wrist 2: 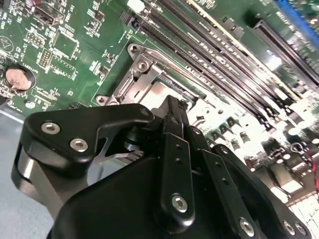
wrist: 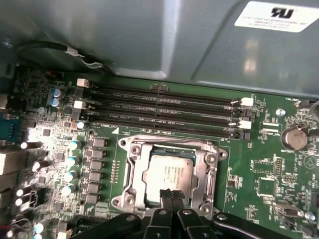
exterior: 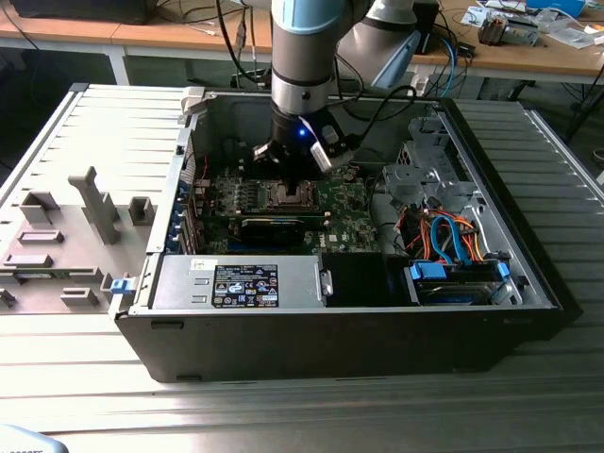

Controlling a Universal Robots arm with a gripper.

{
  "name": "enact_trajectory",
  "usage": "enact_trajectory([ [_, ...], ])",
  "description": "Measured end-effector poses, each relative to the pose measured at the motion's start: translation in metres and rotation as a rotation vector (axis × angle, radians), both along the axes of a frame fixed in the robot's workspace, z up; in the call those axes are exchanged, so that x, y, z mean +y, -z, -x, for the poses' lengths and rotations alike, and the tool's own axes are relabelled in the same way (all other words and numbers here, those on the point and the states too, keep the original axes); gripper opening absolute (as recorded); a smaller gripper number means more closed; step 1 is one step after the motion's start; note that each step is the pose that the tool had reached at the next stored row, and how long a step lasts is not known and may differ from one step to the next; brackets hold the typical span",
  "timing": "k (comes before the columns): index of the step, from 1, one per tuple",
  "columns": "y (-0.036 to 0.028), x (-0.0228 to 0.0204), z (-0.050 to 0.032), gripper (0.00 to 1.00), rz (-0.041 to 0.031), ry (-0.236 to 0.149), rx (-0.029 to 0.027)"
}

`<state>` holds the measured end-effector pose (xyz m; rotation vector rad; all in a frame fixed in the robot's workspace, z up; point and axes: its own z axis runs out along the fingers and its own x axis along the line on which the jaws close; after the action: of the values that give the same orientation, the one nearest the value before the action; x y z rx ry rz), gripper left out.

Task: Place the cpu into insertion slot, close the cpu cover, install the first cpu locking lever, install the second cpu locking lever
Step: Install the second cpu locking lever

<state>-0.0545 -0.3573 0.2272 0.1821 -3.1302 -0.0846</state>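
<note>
My gripper (wrist: pixel 172 195): fingertips pressed together, holding nothing, over the chip's near edge.
Chip (wrist: pixel 168 173): seated in the socket (wrist: pixel 149 155), first wrist view, lower centre.
Cover (wrist 2: pixel 130 85): around it, second wrist view.
Case (exterior: pixel 528 274): exterior view.

No print can be made out on the black label (exterior: pixel 244 284) on the power supply or on the cpu (wrist: pixel 168 174).
</note>
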Motion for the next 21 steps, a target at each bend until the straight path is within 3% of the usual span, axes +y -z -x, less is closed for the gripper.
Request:
enact_trajectory([
  [2,-0.0063,0.0001,0.0,0.11,0.0035,0.0,0.0],
  [7,-0.0128,0.0001,0.0,0.11,0.0045,0.0,0.0],
  [21,-0.018,0.0002,0.0,0.11,0.0045,0.0,-0.0001],
])
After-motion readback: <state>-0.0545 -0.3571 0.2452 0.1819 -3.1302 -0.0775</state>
